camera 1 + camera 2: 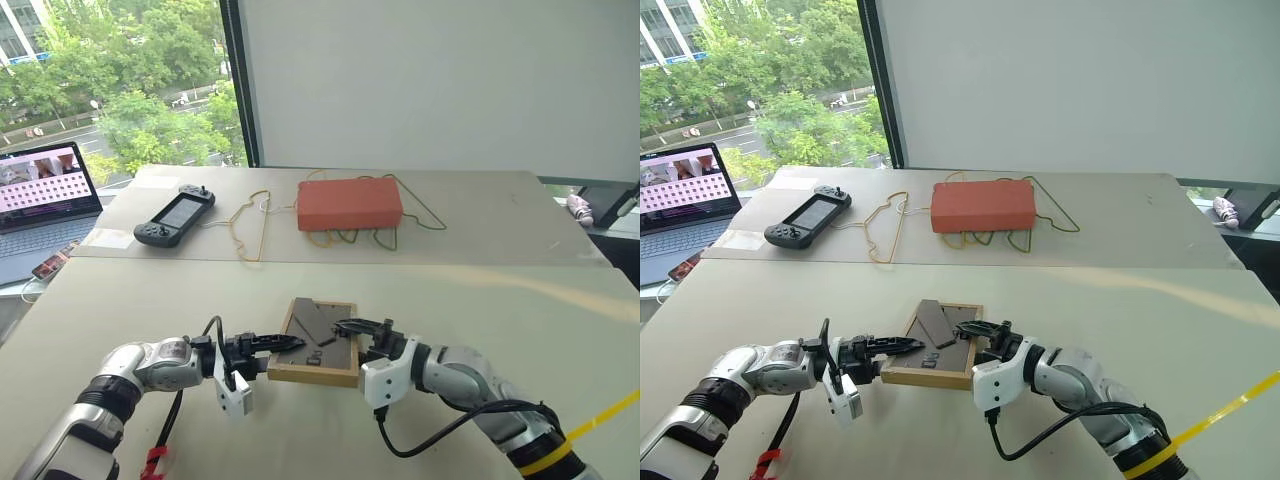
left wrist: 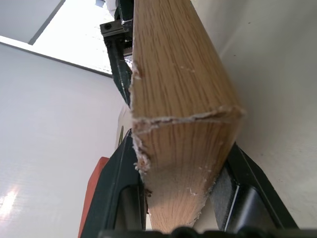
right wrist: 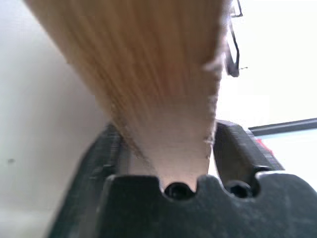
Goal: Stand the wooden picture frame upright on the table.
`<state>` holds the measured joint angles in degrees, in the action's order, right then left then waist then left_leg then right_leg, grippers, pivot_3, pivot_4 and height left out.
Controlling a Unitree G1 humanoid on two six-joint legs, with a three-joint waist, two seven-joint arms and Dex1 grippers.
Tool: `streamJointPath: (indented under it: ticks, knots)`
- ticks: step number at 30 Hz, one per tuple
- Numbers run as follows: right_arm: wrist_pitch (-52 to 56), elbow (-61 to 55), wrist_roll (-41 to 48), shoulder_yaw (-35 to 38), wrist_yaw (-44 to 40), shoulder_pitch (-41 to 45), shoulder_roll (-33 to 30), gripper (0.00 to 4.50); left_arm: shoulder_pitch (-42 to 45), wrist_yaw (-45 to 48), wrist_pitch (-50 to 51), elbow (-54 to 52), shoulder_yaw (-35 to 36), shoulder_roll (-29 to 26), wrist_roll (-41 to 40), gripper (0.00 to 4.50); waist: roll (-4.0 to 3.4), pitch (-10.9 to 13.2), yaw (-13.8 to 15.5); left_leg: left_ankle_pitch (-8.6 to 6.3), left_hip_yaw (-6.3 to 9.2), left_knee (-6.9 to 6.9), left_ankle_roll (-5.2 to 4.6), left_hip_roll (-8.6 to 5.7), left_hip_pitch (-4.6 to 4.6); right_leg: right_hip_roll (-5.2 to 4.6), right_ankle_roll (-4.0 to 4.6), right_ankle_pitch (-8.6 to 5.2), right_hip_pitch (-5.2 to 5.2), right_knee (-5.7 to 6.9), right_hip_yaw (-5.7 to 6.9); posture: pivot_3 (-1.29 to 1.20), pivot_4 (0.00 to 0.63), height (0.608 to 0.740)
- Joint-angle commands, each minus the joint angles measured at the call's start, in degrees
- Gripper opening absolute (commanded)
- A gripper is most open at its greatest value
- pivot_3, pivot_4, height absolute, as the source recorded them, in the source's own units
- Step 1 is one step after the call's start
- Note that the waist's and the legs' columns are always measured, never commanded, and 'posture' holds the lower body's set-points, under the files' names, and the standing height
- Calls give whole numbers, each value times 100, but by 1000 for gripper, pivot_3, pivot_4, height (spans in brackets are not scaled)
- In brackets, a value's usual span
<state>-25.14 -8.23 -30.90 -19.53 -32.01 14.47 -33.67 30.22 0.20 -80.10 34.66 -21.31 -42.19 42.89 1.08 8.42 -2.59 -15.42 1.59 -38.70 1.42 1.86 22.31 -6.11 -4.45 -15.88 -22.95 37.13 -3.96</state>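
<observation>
Nearest, the two arms meet at the wooden picture frame (image 1: 318, 343), which is held just above the near part of the table (image 1: 420, 300), back side up, roughly midway between left and right. The left gripper (image 1: 285, 343) reaches in level from the left and pinches the frame's near-left corner; in the left wrist view its black fingers (image 2: 121, 183) press flat against both faces of the wood, so this jaw is clamped on the frame. The right gripper (image 1: 362, 327) comes from the right over the frame's right edge. In the right wrist view its fingers (image 3: 237, 148) straddle the wood with a visible gap on one side, so these jaws look spread around the edge, not squeezing it. My reading is that the left holds the frame steady so the right can work at the black fold-out stand (image 1: 318, 322), which lies against the dark grey backing.

The frame is light wood with plain grain and a roughly splintered mitre joint at the gripped corner. The tabletop is pale beige, smooth and matte.

Farther off, an orange-red box (image 1: 349, 203) sits on thin looped wire hangers (image 1: 250, 225). To its left lies a dark handheld game console (image 1: 175, 217), and at the far left edge an open laptop (image 1: 45, 190).
</observation>
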Motion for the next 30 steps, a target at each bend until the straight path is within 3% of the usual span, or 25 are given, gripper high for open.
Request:
streamJointPath:
  ticks: [1, 5, 7, 10, 11, 14, 17, 21, 25, 30]
  knots:
    - [-208, 269, 10, 307, -2, 55, -509, 4463, -20, -28, -14, -130, 130, 25, -122, 1227, 0, 0, 6, 0, 0, 0, 0, 0, 0, 0, 0, 0, 1, 0, 0, 0, 150, 740]
    - [-590, 1093, 511, 617, -294, 346, -1427, 4463, -63, -31, -8, -158, 154, 23, -93, 1227, 0, 0, 31, -2, -2, -1, -4, -3, -14, -5, 0, 0, 28, -6, 1, 0, 150, 740]
    - [-498, 1441, 982, 628, -828, 534, -1712, 4463, -78, -28, -5, -169, 172, 21, -86, 1227, 0, 0, 38, -12, -2, -1, -21, -2, -40, -5, 0, 0, 61, -18, 4, 0, 150, 740]
    - [2723, 1310, 2956, 971, -2662, 1069, -1636, 4463, -93, -37, -8, -183, 193, 30, -44, 1227, 1, 1, 20, -17, -2, -1, -30, -1, -52, -5, 0, 0, 74, -35, 3, 0, 150, 740]
    - [4391, 1015, 3826, 991, -3170, 1451, -1550, 4463, -109, -41, -10, -201, 201, 35, -18, 1227, 1, 1, 14, -17, -2, -2, -30, -1, -50, -5, 1, 0, 74, -35, 3, 0, 150, 740]
    - [8139, 562, 5798, 1115, -3783, 2630, -1095, 4463, -137, -46, -19, -225, 223, 53, 14, 1227, -8, 2, -81, -17, -2, -3, -31, 3, -50, -4, 7, 4, 67, 1, 1, 0, 150, 740]
    - [9328, 508, 6732, 1261, -3731, 3331, -331, 4463, -156, -46, -23, -240, 245, 74, 40, 1227, -15, -1, -126, -18, 14, 0, -32, 8, -48, 4, 11, 7, 59, 13, 5, 0, 150, 740]
    - [10091, 1101, 6835, 1134, -3164, 3907, 535, 4463, -154, -55, -46, -242, 254, 99, 69, 1227, -15, -1, -85, -20, 32, -4, -35, 2, -26, 1, 11, 6, 58, 6, 26, 0, 150, 740]
    - [9956, 1228, 6595, 502, -3087, 3830, 659, 4463, -158, -60, -61, -250, 263, 103, 81, 1227, -15, -1, 0, -18, 33, -9, -32, -5, 2, -6, 10, 6, 25, 9, 29, 0, 150, 740]
    - [9544, 1859, 6335, 298, -3012, 3839, 790, 4463, -253, -42, -53, -359, 299, 99, 65, 1227, -15, -1, -16, -15, 21, -13, -27, -6, 27, -9, 11, 6, -26, 42, 29, 0, 150, 740]
